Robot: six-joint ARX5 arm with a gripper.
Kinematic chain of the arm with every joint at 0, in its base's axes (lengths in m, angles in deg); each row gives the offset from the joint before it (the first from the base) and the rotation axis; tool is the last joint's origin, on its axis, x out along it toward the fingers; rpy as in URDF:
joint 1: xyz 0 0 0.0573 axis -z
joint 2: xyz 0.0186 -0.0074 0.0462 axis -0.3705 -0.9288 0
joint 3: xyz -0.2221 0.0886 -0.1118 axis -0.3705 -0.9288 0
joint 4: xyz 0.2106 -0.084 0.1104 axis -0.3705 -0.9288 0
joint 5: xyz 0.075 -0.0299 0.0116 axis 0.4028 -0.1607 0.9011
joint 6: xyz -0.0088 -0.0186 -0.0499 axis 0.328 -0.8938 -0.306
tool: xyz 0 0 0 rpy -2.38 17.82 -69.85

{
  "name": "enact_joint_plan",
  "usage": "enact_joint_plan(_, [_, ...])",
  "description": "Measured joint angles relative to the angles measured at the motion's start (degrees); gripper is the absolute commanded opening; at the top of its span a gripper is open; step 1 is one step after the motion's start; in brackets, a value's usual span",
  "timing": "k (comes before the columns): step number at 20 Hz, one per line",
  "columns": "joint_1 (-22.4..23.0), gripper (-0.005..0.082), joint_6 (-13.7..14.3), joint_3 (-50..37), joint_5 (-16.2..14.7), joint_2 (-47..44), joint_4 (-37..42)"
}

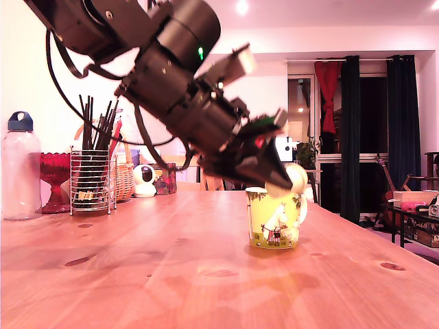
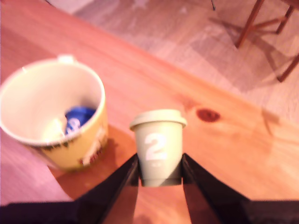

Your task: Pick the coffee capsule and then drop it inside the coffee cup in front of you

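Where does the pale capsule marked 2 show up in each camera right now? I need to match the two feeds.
Exterior view: the pale capsule sits at the gripper tips, just above the coffee cup rim, towards its handle side.
Wrist view: the pale capsule is centre frame, pinched between the dark fingers, beside the cup.
Shared landmark: the yellow-green coffee cup.

- The coffee capsule is a pale cream tapered pod with a flared rim and a white "2", upright, above the wood beside the cup.
- The coffee cup is yellow-green with a white cartoon figure, upright, holding what may be a blue capsule inside.
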Motion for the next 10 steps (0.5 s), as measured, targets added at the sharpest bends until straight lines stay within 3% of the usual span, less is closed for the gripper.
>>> enact_joint_plan(2, [-0.42, 0.0177, -0.48, 0.00, 0.72, 0.09, 1.57])
enact_joint_plan(4, [-0.90, 0.0178, -3.80, 0.04, 2.01, 0.11, 2.05])
enact_joint_plan(10, [-2.23, 0.0178, -7.58, 6.47, 4.90, 0.11, -5.49])
